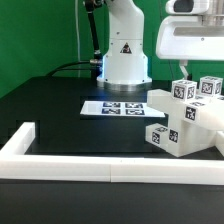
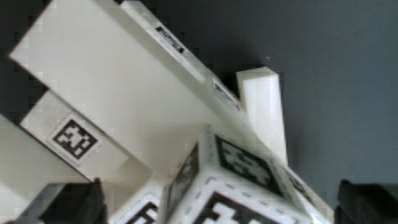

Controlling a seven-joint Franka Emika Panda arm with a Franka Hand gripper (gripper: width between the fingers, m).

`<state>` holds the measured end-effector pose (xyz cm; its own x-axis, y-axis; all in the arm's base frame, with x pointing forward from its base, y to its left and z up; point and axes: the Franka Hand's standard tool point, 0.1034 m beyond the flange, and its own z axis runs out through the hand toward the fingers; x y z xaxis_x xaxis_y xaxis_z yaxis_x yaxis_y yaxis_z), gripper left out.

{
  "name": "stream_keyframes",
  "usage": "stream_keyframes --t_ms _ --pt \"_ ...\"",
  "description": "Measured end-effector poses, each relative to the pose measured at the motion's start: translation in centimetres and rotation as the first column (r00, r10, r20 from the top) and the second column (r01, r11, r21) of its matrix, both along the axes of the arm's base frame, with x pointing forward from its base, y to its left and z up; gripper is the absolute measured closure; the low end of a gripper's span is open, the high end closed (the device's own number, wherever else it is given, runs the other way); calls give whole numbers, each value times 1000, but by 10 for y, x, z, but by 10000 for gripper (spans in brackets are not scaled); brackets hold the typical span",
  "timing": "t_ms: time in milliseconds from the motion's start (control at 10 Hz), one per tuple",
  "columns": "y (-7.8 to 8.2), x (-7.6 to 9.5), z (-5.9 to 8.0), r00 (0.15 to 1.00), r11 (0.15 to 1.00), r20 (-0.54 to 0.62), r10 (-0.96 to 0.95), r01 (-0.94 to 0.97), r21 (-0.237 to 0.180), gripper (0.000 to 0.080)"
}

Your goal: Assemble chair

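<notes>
Nearest runs one low white border rail [image 1: 110, 168] along the table's [image 1: 50, 110] front edge. Behind it, at the exterior view's right, one tagged chair cluster [image 1: 185, 118] sits under the gripper [image 1: 197, 78]; the claw is open, not grasping it. Beyond lies one marker board [image 1: 115, 107], then the arm's base [image 1: 124, 55]. Open tabletop spreads left.
</notes>
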<state>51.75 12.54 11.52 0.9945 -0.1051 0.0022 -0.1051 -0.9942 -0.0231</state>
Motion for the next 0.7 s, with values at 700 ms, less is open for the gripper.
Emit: stream_keyframes --t_ms 700 --pt "-2 0 0 910 910 9 414 -414 -10 151"
